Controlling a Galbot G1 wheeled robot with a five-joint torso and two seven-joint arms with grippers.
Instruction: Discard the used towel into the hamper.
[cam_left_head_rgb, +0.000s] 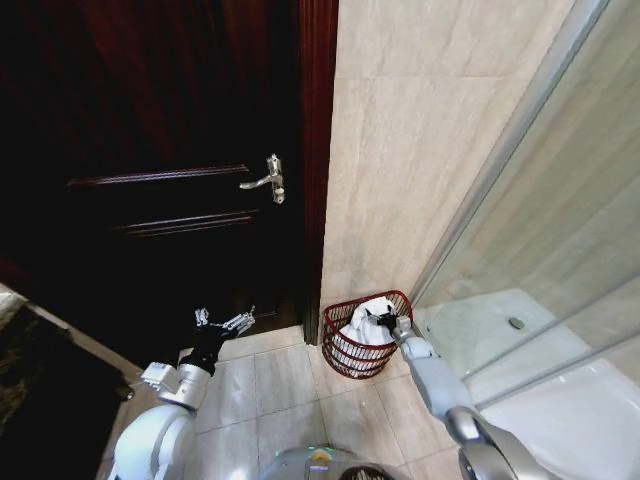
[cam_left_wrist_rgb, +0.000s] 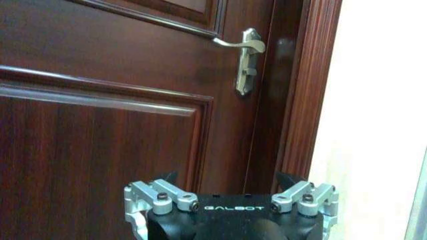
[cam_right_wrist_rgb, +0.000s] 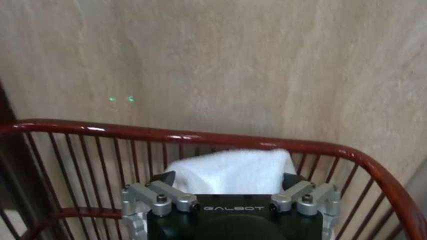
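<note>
- hamper (cam_left_head_rgb: 358, 352): dark red wire basket, thin vertical bars, curved rim, narrower at base; stands upright on the tile floor (cam_left_head_rgb: 270, 385), mouth up, in the corner between the beige stone-look wall (cam_left_head_rgb: 420, 130) and the glass shower screen (cam_left_head_rgb: 540, 250), just beside the dark wood door frame (cam_left_head_rgb: 318, 160).
- towel (cam_right_wrist_rgb: 230, 172): white, soft terry, bunched in a lump; sits inside the hamper, top poking above the rim in the head view.
- right gripper (cam_left_head_rgb: 385, 322): reaches down into the hamper mouth; fingers (cam_right_wrist_rgb: 163, 179) spread either side of the towel and touching it, not clamped on it.
- left gripper (cam_left_head_rgb: 224, 321): held up away from the hamper, facing the panelled door (cam_left_wrist_rgb: 100, 125) below its metal lever handle (cam_left_wrist_rgb: 245, 57); fingers spread, holding nothing.
</note>
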